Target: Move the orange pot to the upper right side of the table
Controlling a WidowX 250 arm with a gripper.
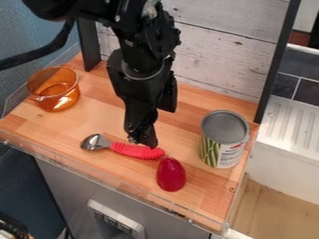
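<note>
Wooden bench (103,123), orange pot (55,95) upper left. Tool (144,141) over spoon (128,148); cannot tell how far open, seemingly empty. Best straddle pot's rim squarely, lift before crossing.

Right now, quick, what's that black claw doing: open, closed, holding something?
Gripper: can't tell whether it's open or closed; it hangs down by the spoon's red handle, well away from the orange pot.

A red-handled spoon (129,149), a can (224,139), and a red egg-shaped object (170,174) share the tabletop (93,116).
</note>
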